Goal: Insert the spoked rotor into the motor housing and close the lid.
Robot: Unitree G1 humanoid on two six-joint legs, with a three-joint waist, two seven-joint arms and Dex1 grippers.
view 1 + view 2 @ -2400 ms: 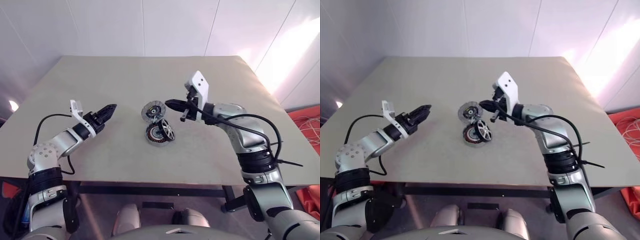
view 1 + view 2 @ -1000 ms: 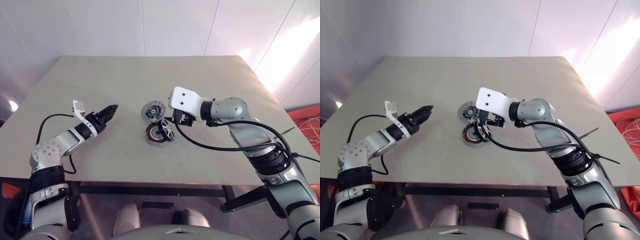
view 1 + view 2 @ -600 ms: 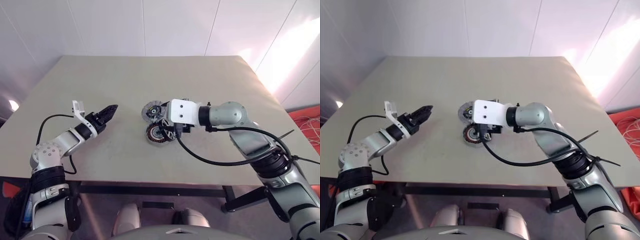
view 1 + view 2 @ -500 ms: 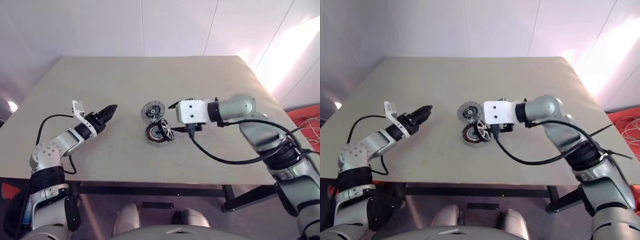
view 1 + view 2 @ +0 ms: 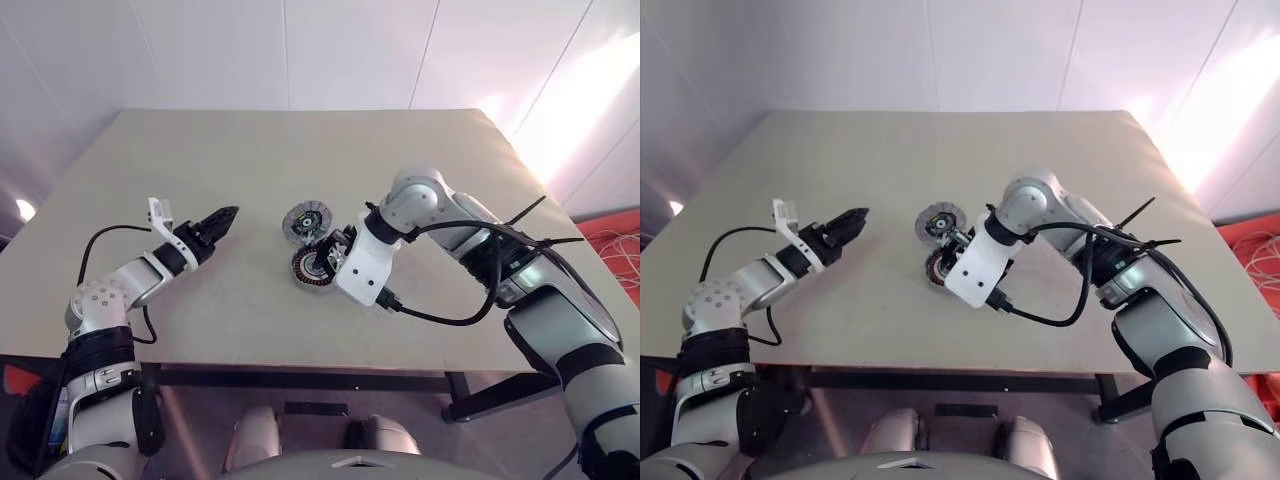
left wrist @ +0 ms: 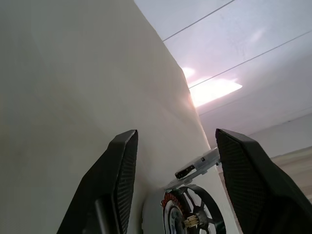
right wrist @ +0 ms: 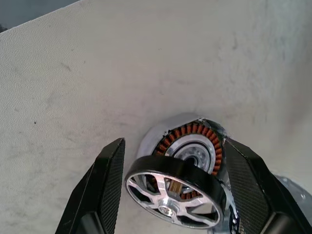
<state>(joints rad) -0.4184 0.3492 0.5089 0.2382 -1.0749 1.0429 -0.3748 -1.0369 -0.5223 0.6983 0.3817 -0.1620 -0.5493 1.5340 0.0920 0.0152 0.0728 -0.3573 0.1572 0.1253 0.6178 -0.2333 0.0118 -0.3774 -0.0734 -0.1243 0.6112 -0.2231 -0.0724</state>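
Head stereo pair: high, looking down over worktop [image 5: 250,290] | left wrist: low, skimming level | right wrist: close above spoked rotor [image 7: 170,185], shared with all.

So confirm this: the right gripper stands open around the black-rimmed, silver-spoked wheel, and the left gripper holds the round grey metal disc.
Wrong on the left gripper: it is open and empty. The round grey metal disc lies on the beige table, as the left eye view shows. The rest holds.
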